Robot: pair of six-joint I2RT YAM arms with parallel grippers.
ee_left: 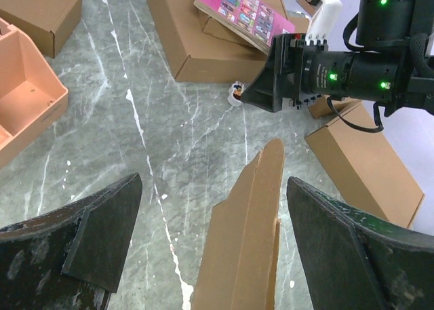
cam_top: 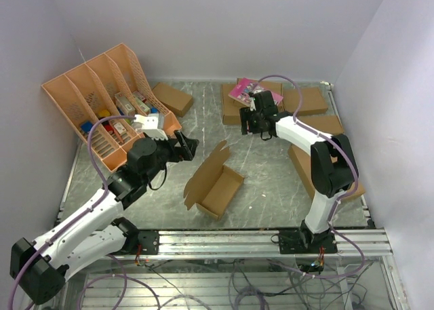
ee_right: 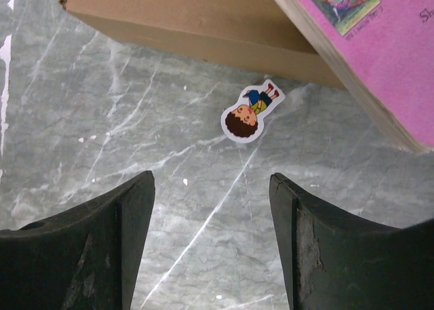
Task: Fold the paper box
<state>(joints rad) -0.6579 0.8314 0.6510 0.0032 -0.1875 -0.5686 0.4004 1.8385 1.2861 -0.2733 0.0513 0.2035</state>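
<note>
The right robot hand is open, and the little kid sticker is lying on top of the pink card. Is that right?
Not quite. The right gripper is open, but the sticker lies on the grey table, just beside the brown box that carries the pink card, not on the card. The right wrist view shows this.

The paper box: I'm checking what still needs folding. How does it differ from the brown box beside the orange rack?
The paper box lies open, flap raised, tray exposed; the brown box is shut. The paper box sits mid-table; the brown box lies at the back by the orange rack. Both are plain brown cardboard.
</note>
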